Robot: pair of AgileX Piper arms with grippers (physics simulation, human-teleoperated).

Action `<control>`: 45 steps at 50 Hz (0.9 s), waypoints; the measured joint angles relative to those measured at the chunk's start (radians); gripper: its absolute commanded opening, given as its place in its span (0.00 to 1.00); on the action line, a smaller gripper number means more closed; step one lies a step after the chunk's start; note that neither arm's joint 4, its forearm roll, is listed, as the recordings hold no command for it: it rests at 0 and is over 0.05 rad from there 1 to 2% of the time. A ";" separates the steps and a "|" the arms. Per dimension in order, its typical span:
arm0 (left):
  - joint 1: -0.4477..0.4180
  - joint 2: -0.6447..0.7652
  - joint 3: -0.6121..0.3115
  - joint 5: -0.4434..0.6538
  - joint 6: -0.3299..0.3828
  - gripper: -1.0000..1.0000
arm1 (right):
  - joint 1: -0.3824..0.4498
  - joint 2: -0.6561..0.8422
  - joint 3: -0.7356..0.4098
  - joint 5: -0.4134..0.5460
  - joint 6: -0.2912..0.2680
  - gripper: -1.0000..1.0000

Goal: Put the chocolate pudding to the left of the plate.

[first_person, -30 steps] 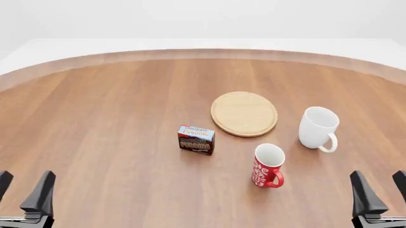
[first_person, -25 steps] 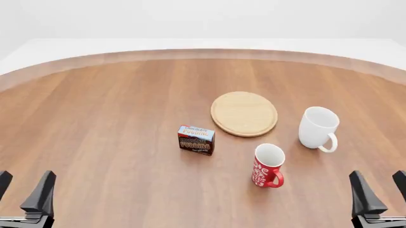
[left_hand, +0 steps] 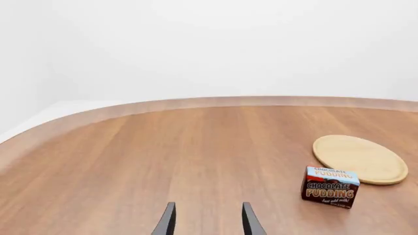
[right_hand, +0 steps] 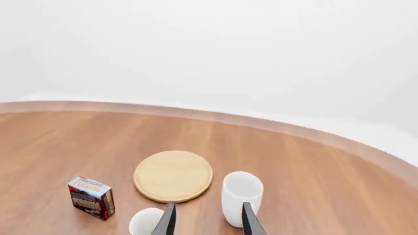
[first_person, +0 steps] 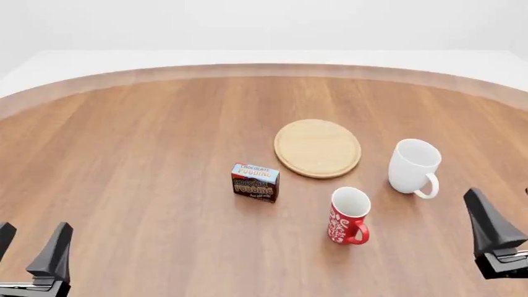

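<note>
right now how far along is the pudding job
Nothing is done. The chocolate pudding stands on the table, at the plate's near-left, untouched. Neither the left gripper nor the right gripper holds anything; both are open, well short of it. Reach, grasp and placing remain.

The right hand (first_person: 513,226) was found to have risen in the front view and shifted slightly toward that view's right edge, so that its outer finger was nearly cut off by the frame. Its visible finger (first_person: 488,224) stood higher than in the earlier pictures, with the jaws still spread and nothing between them.
</note>
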 measured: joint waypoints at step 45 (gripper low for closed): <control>0.000 0.000 0.000 0.000 0.000 1.00 | 0.358 0.822 -0.696 0.379 -0.310 1.00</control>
